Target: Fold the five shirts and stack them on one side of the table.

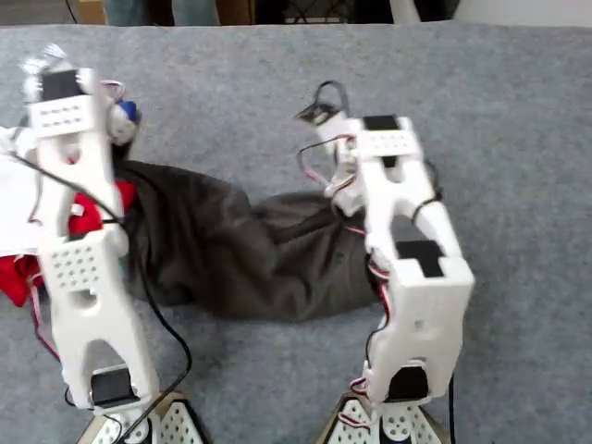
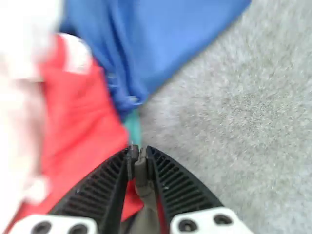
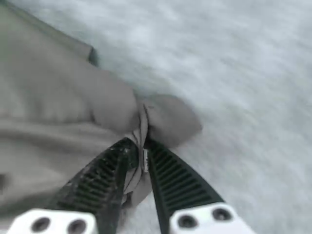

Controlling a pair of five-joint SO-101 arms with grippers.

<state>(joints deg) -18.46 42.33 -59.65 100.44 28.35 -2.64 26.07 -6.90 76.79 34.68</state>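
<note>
**Item 1. Dark olive shirt** (image 1: pixel 250 254): lies crumpled across the middle of the table (image 1: pixel 518 139), running from nine o'clock to three o'clock between the two arms. We hold it at both ends.

**Item 2. Left gripper** (image 2: pixel 137 153): jaws closed on a thin fold of the dark olive shirt, right at the edge of the heap.

**Item 3. Right gripper** (image 3: pixel 141 146): jaws clamped on a puckered hem at the shirt's three o'clock end, with bare table just beyond.

**Item 4. Heap at nine o'clock:** red shirt (image 2: pixel 78 126), blue shirt (image 2: pixel 156 44), white shirt (image 2: pixel 19 97) and a teal scrap (image 2: pixel 132 129). They overlap and look unfolded, as far as we can tell.

**Hazards, as we judge them:**
- Both bites are narrow, so a pull could slip the cloth free at either end.
- The red shirt lies directly under the left jaws, so a lift there may drag it along.
- The dark olive shirt is bunched and slack in the middle, so an unequal pull would set creases into any fold.

**Obstructions:**
- The heap takes up the side where a stack might go.
- A black cable (image 1: pixel 162 319) trails over the shirt's nine o'clock edge and could snag.
</note>
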